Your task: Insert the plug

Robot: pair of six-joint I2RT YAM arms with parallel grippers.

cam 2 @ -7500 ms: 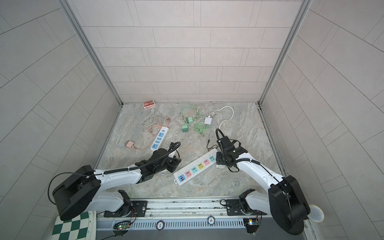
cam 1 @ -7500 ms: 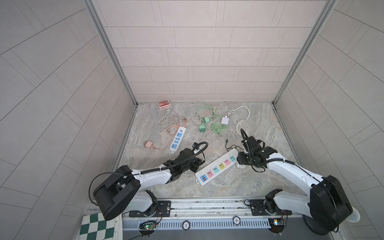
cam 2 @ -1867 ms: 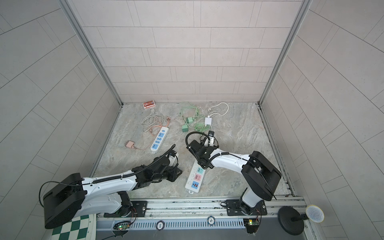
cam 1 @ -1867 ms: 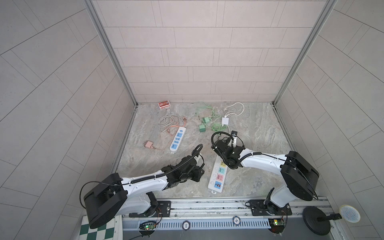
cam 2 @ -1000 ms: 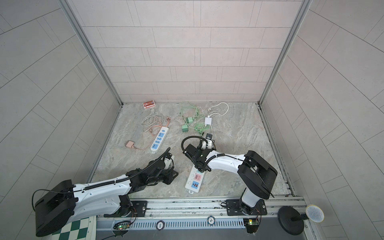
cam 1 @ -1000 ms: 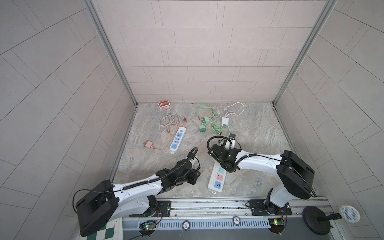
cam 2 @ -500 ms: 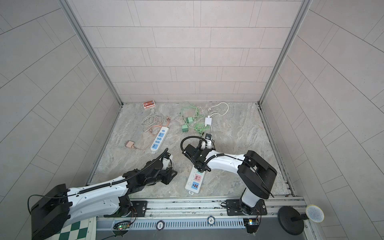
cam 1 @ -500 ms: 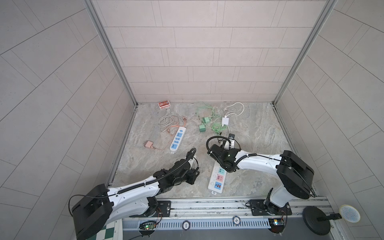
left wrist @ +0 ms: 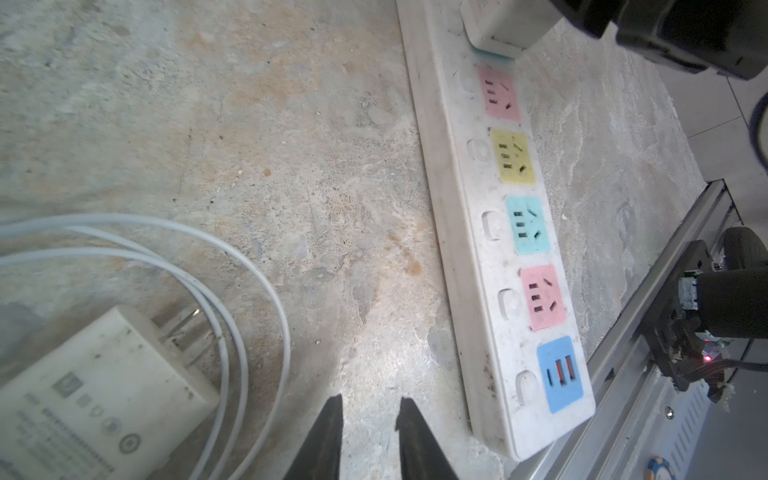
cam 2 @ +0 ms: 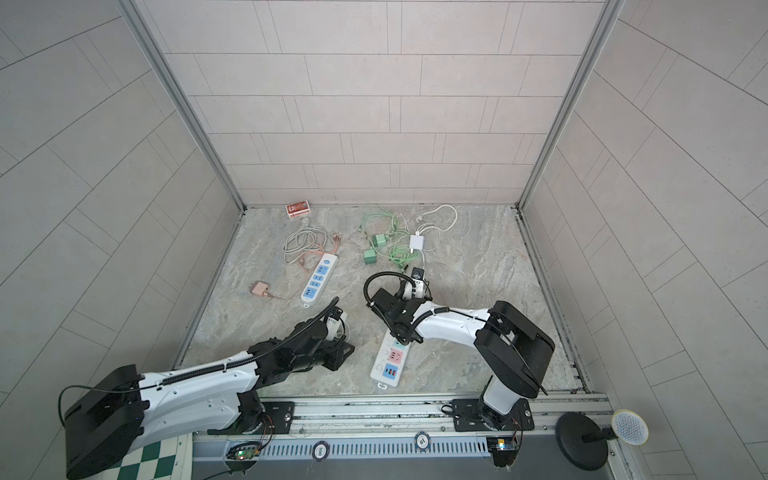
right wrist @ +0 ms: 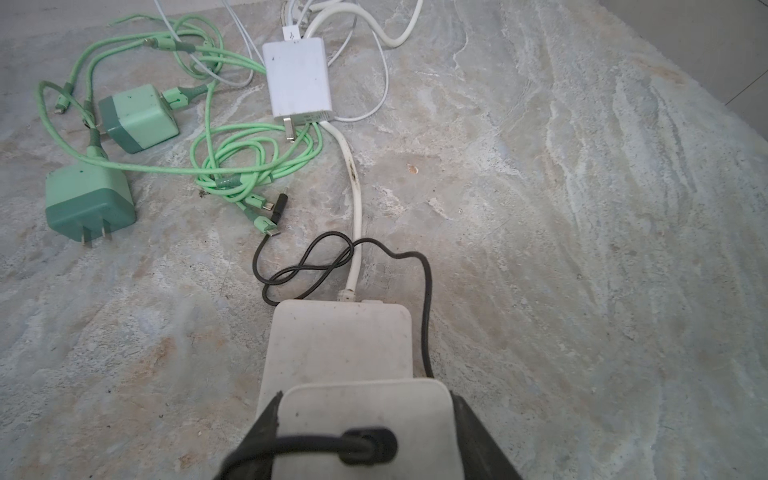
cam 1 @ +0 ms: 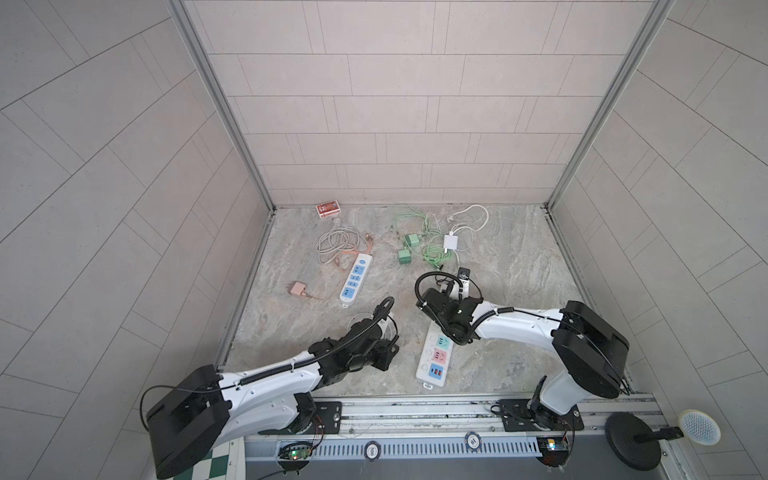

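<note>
The white power strip point(cam 1: 434, 353) point(cam 2: 390, 359) with coloured sockets point(left wrist: 519, 232) lies near the front rail. My right gripper point(cam 1: 448, 331) point(cam 2: 401, 332) point(right wrist: 365, 398) is shut on the plug point(right wrist: 365, 415), a white adapter with a black cable. The plug point(left wrist: 498, 25) stands on a teal socket at the strip's cord end, and its prongs are hidden. My left gripper point(cam 1: 385, 356) point(cam 2: 345, 353) point(left wrist: 368, 405) hovers low over the floor to the left of the strip. Its fingers are a narrow gap apart with nothing between them.
A second white adapter point(left wrist: 95, 390) with a looped white cable lies beside my left gripper. Farther back are a blue-and-white strip point(cam 1: 356, 277), green chargers point(cam 1: 405, 255), a white charger point(cam 1: 451, 241), a pink adapter point(cam 1: 297, 288) and a red box point(cam 1: 328, 208). The metal rail point(cam 1: 415, 409) borders the front.
Since the oldest frames the strip has turned from diagonal to nearly lengthwise, and my right gripper has come to its far end. Over the last second the left arm has shifted slightly; the right holds still.
</note>
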